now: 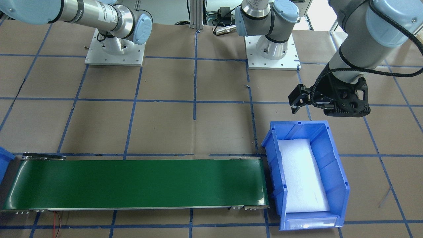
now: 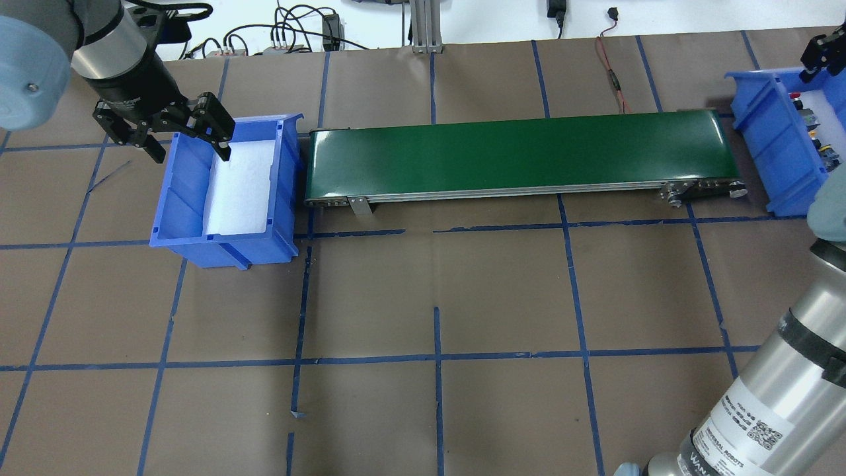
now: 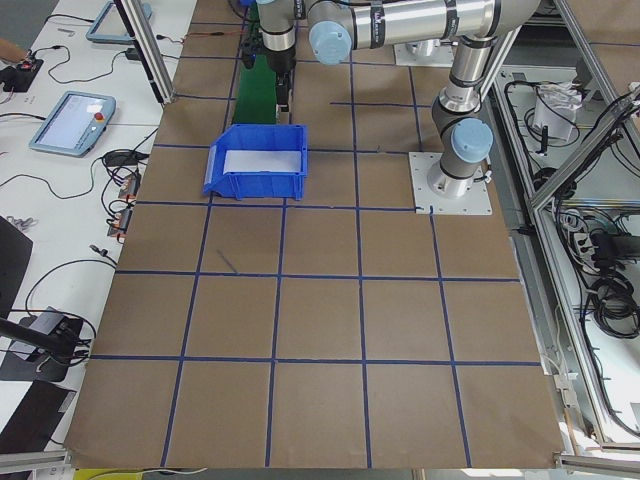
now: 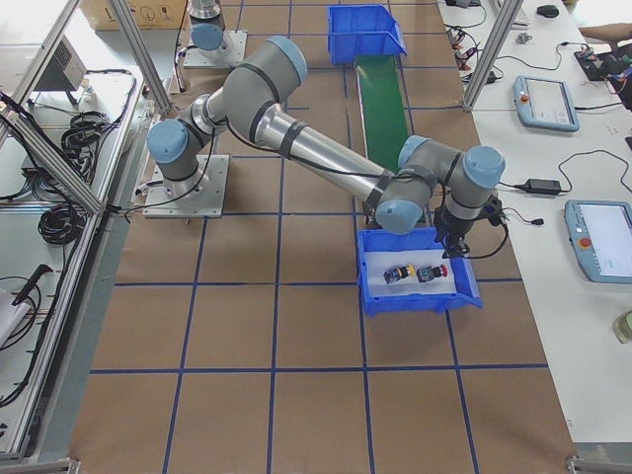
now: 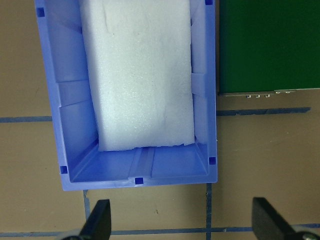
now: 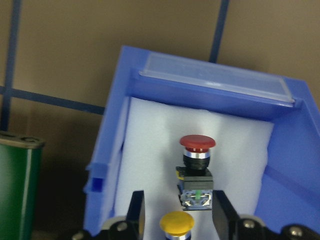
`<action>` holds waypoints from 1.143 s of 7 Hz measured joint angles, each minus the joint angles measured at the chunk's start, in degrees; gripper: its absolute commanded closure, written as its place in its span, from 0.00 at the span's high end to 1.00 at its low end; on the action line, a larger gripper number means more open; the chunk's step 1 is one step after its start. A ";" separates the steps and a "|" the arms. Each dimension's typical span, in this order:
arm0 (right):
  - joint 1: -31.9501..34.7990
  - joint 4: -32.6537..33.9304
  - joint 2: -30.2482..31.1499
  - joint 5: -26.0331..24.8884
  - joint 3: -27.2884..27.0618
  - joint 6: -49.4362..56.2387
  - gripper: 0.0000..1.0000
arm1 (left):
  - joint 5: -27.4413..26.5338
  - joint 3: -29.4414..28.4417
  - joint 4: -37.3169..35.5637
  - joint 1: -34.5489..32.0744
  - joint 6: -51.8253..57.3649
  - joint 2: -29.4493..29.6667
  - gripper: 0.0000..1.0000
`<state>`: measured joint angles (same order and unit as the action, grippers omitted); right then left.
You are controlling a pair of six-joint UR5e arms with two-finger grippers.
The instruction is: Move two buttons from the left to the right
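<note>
The red button and the yellow button lie on white foam in the right blue bin. In the exterior right view they show side by side, red and yellow. My right gripper is open and empty, hovering just above the two buttons, and shows at the overhead view's top right. My left gripper is open and empty above the near rim of the left blue bin, which holds only white foam. It also shows in the overhead view.
A long green conveyor belt runs between the left bin and the right bin. Brown paper with a blue tape grid covers the table. The two arm bases stand on white plates.
</note>
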<state>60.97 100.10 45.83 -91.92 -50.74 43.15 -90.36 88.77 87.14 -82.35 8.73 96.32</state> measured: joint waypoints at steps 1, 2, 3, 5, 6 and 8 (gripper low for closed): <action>3.28 -1.45 1.66 -0.25 0.32 -1.45 0.75 | 0.01 0.00 -0.07 -0.01 -0.02 0.00 1.00; 6.15 -3.47 3.57 -0.35 0.34 -3.83 0.82 | 0.00 0.00 -0.11 0.00 -0.02 0.02 1.00; 8.79 -6.20 5.64 -0.38 0.21 -6.37 0.90 | 0.00 0.00 -0.12 0.00 -0.02 0.04 1.00; 14.63 -14.52 10.10 -0.19 -0.45 -13.49 0.97 | 0.00 0.00 -0.11 0.00 -0.02 0.01 1.00; 16.51 -18.23 13.00 0.48 -1.77 -16.65 0.99 | 0.00 0.00 -0.07 0.00 -0.02 0.01 1.00; 19.06 -20.08 22.60 3.19 -12.80 -18.87 1.00 | 0.06 0.06 -0.05 0.00 0.02 0.00 1.00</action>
<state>80.03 80.02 68.43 -88.73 -63.53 24.28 -90.29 88.82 87.09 -82.35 8.74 96.32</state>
